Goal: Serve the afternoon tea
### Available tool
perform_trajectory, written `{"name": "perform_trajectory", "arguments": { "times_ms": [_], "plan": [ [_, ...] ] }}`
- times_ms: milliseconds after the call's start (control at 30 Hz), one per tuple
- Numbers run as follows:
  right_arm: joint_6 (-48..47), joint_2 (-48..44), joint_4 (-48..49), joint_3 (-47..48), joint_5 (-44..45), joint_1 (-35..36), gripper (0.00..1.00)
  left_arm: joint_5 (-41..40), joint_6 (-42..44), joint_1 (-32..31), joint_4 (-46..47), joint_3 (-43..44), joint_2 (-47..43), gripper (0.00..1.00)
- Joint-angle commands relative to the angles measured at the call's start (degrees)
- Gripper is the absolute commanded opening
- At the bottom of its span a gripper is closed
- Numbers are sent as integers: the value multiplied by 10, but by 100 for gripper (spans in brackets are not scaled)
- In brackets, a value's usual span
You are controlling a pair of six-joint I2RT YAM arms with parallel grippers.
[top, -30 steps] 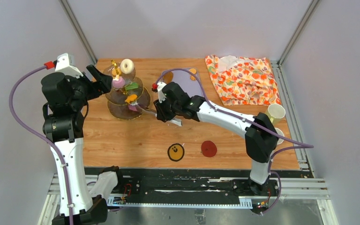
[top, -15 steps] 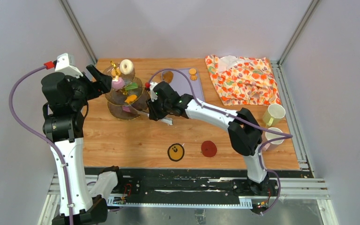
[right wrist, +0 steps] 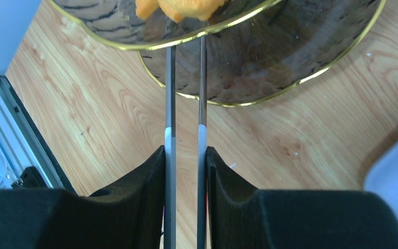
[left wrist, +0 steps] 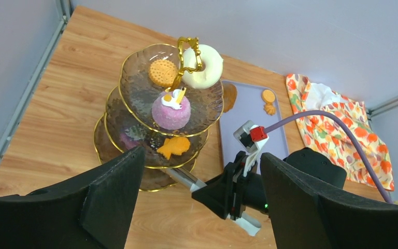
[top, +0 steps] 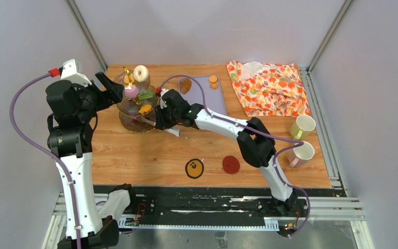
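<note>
A rectangular light-brown wooden table top (top: 150,150) fills the middle of the scene. Plain pale grey-lilac walls (top: 212,31) close it in on the left, far and right sides. Slim silver metal posts (top: 86,33) rise at the two far corners. Along the near edge runs a black strip (top: 212,193), with a silver metal rail (top: 207,225) just nearer. The light is soft and even, and the shadows are faint.
</note>
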Motion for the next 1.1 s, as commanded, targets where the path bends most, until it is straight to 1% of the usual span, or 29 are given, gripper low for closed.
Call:
{"name": "perform_trajectory", "arguments": {
  "times_ms": [0,100,200,333,433,533,633,833,967,1067],
  "plan": [
    [41,25,43,42,1,10,12,-4,8,-3,-2,6,-9,86],
    [48,36,40,53,-11,10,29,-4,9,-3,-2,5,-10,86],
    [46,32,39,46,-19,11,40,-4,9,-3,-2,5,-10,86],
    [40,18,41,27,-22,12,44,-3,7,-3,-1,4,-9,86],
    [34,-2,43,9,-23,12,44,-3,7,-3,-1,3,-9,86],
    [23,-39,49,-33,-16,12,41,-3,7,-3,-1,3,-10,86],
    [9,-84,53,-79,2,11,34,-2,7,-3,-1,2,-9,86],
    [-7,-196,100,-207,15,-10,15,7,4,-3,3,1,-6,86],
    [-30,-260,96,-268,57,-34,1,3,4,-3,2,1,-8,86],
    [-44,-293,75,-294,91,-63,0,4,4,-3,3,0,-9,86]
  ]
}}
